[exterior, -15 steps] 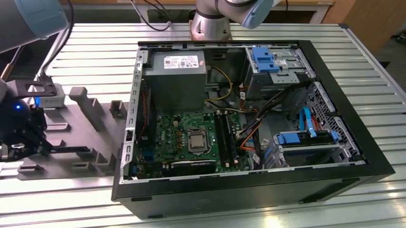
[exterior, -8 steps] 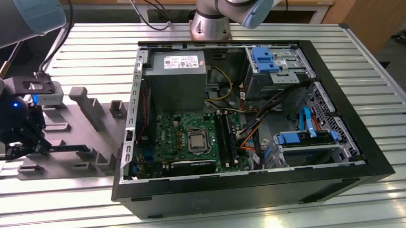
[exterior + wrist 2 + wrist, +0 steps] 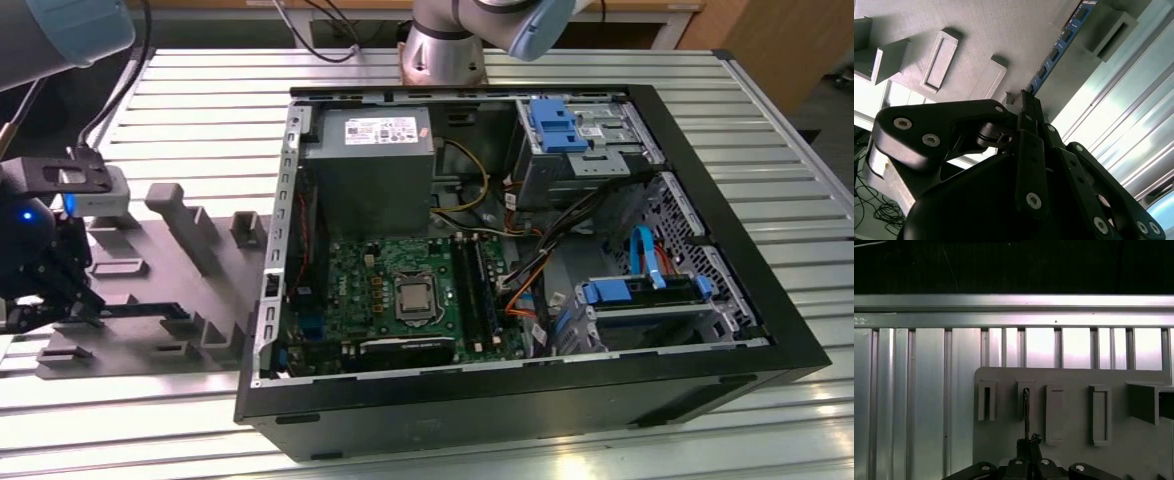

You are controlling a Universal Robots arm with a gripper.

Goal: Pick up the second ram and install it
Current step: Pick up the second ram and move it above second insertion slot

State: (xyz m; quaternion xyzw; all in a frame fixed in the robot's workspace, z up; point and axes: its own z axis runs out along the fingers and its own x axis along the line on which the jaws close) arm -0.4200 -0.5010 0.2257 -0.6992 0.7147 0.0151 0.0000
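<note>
The second ram point(image 3: 1060, 46) is a narrow dark-blue stick with black chips. It runs close along the grey holder tray point(image 3: 994, 30), away from my fingertips. My gripper point(image 3: 1025, 98) is shut on its near end. In the first wrist view the ram point(image 3: 1026, 407) appears edge-on, rising from the gripper point(image 3: 1027, 444) towards a slot in the tray point(image 3: 1069, 377). At the exterior view's far left, the gripper point(image 3: 70, 303) is low over the tray point(image 3: 160, 262), and the ram point(image 3: 140, 308) points towards the computer case. The long black memory slots point(image 3: 471, 282) lie on the green motherboard.
The open black computer case point(image 3: 534, 400) lies on the slatted metal table point(image 3: 200, 100), to the exterior view's right of the tray. Inside are a grey power-supply box point(image 3: 371, 150), blue drive brackets point(image 3: 561, 122) and loose cables point(image 3: 527, 285). The tray has raised blocks point(image 3: 180, 215).
</note>
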